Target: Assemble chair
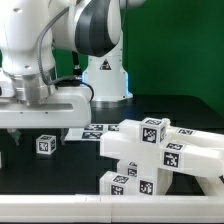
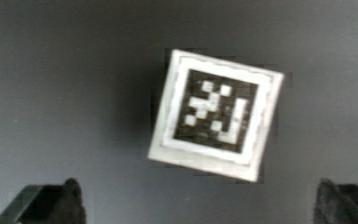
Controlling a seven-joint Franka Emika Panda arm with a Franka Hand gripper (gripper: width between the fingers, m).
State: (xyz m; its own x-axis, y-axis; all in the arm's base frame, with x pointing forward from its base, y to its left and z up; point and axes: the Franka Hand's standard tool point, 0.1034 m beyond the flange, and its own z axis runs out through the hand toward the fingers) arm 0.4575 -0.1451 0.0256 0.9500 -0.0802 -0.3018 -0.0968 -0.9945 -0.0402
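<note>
A small white cube (image 1: pixel 45 144) with a black-and-white tag stands alone on the dark table at the exterior view's left. My gripper (image 1: pixel 38 131) hangs just above it, open and empty. In the wrist view the tagged white cube face (image 2: pixel 218 114) lies tilted between and beyond my gripper (image 2: pixel 197 205), whose two dark fingertips (image 2: pixel 48 205) stand wide apart and touch nothing. Several other white chair parts (image 1: pixel 150 150), bars and blocks with tags, lie heaped at the exterior view's right.
The marker board (image 1: pixel 92 131) lies flat on the table behind the cube and the heap. The robot's white base (image 1: pixel 105 75) stands at the back before a green wall. A white table edge (image 1: pixel 60 197) runs along the front.
</note>
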